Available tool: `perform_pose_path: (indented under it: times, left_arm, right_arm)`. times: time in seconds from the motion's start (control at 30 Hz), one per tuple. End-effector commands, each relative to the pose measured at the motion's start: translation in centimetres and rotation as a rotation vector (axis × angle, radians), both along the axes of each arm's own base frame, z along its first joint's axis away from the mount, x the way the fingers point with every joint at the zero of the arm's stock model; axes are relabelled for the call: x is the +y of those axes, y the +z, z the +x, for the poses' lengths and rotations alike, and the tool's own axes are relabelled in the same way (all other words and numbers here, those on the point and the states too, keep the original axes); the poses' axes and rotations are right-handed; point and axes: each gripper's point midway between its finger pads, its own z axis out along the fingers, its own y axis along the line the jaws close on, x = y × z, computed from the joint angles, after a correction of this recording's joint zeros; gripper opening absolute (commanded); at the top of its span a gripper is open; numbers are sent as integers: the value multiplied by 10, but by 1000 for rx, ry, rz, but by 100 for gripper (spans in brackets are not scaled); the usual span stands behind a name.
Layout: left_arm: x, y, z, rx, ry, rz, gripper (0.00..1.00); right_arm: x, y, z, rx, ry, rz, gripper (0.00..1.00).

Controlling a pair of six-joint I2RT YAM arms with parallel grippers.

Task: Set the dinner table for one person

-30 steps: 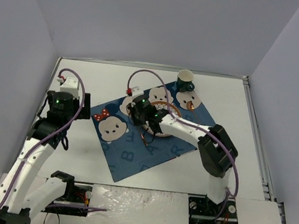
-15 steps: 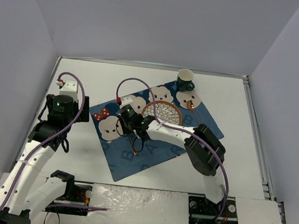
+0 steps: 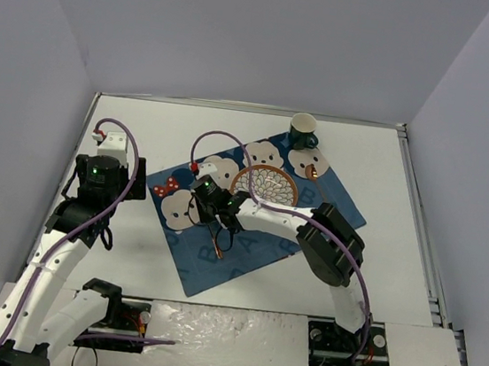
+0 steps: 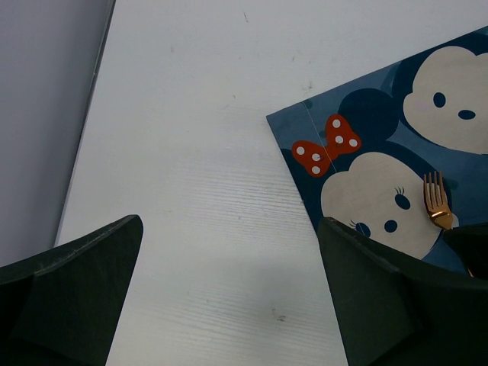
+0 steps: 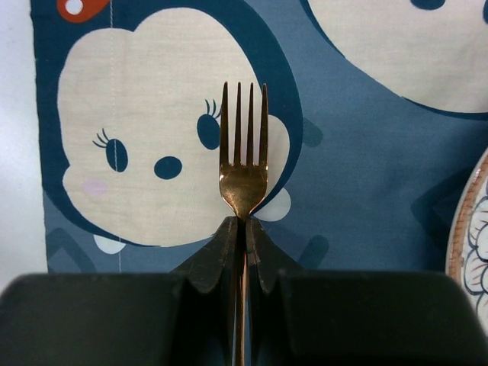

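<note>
Right pincer (image 5: 245, 229) of mine grips the slim copper-coloured metal fork (image 5: 244, 177) — I've carried it from above the round patterned plate (image 3: 267, 184) to its nine o'clock — lowering looks next.

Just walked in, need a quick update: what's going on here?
The right gripper is shut on a gold fork, holding it over the blue cartoon placemat just left of the patterned plate. A green cup stands at the placemat's far corner. The left gripper hangs open over the white dinner table, holding nothing.

left arm bent, left pincer (image 4: 229, 255) wide apart | right arm stretched leftward, right pincer (image 5: 244, 227) pinched closed
</note>
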Motion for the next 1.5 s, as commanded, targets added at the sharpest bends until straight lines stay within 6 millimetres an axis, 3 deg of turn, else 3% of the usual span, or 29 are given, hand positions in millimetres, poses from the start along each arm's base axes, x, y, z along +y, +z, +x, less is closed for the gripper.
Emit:
perform_pose_path:
  times: [0.0,0.53,0.87,1.07,1.13,1.33,1.47]
  left_arm:
    - [0,21,8,-80,13,-27,97]
    - [-2,21,8,-81,1,-30,97]
    - [-3,20,8,-79,-3,-31,97]
    - [-2,21,8,-81,-1,-30,97]
    - [-2,21,8,-82,-1,-30,97]
    - [-3,19,8,-75,-1,-33,97]
    - [-4,22,9,-83,-2,-44,97]
  right_arm:
    - [17,22,9,-51,-9,48,0]
    - [19,19,8,-59,13,13,0]
    - [18,-2,3,-25,21,-13,0]
    - [12,-2,1,-25,13,-18,19]
    - [11,3,1,-32,10,-13,27]
    - [11,55,4,-97,13,60,48]
    - [-11,108,18,-217,-25,82,63]
